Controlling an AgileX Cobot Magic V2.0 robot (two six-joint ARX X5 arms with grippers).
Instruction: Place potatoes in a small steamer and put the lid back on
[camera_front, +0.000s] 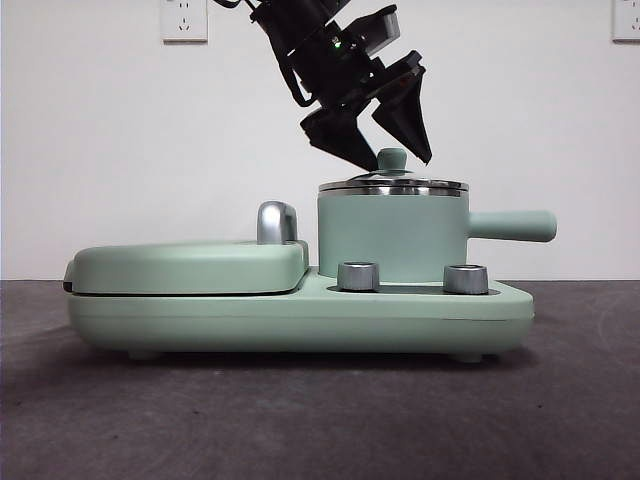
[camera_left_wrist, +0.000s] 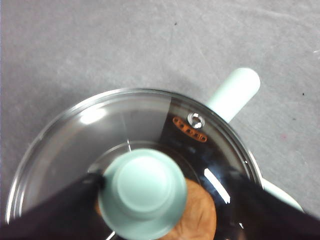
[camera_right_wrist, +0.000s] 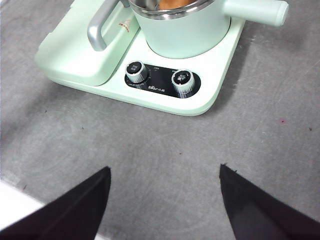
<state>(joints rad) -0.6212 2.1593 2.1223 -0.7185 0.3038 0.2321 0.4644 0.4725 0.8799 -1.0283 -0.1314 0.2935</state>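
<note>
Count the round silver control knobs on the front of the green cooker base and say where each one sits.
2. One knob sits below the small steamer, toward the griddle cover; the other knob sits beneath the steamer's side handle. None appears hidden.

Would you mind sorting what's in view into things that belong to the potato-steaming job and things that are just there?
Job:
potato, in the steamer
steamer
lid, on the steamer
left gripper, jaws open either side of the lid's knob

Just there:
griddle cover and its chrome handle
two dials
wall sockets
right gripper, waiting, open
</note>
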